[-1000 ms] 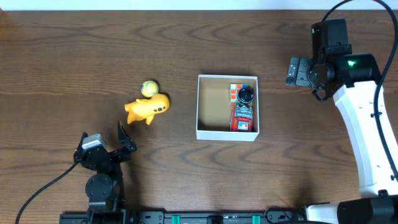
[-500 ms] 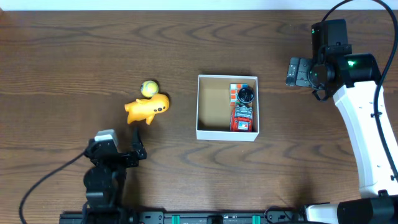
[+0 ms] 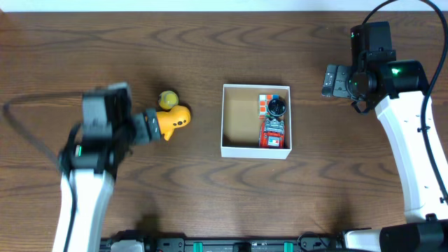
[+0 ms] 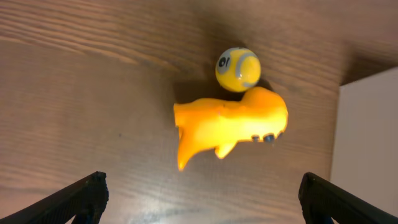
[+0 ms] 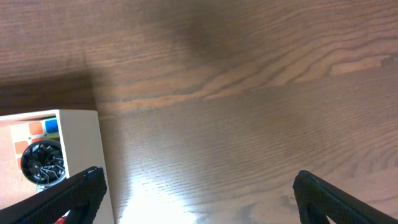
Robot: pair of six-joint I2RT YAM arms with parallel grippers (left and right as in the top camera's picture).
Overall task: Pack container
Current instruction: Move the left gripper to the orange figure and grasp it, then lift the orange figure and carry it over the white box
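Overhead view: the container (image 3: 223,133) sits near the middle of the dark wooden tabletop (image 3: 210,49), square, with thin white walls and a brown floor. Its left half is bare. Along its right wall lie an orange and blue puzzle cube, a black round piece (image 3: 278,106) and, below them, a red toy car (image 3: 274,134). To the left of the container, apart from it, lies a yellow toy (image 3: 173,120) shaped like an animal, with a small yellow ball (image 3: 167,99) just above it. The left arm (image 3: 94,150) reaches in from the lower left and is blurred. The left fingers (image 3: 145,127) are at the toy's left end, but I cannot tell whether they touch it. The right arm (image 3: 402,126) stands at the right edge, and the right fingers (image 3: 332,80) hang over bare wood to the upper right of the container, well clear of it.

Left wrist view: the left fingers (image 4: 81,196) show only as dark tips in the two lower corners, spread wide apart with nothing between them. Above the gap lies the yellow toy (image 4: 230,124) on its side. The yellow ball (image 4: 238,68) rests against its upper edge. A white wall of the container (image 4: 370,143) fills the right margin.

Right wrist view: the right fingers (image 5: 78,193) also sit in the lower corners, spread wide and holding nothing, over bare tabletop (image 5: 249,93). A corner of the container (image 5: 81,155) shows at the lower left, with the black round piece (image 5: 42,163) and the orange and blue puzzle cube inside it.
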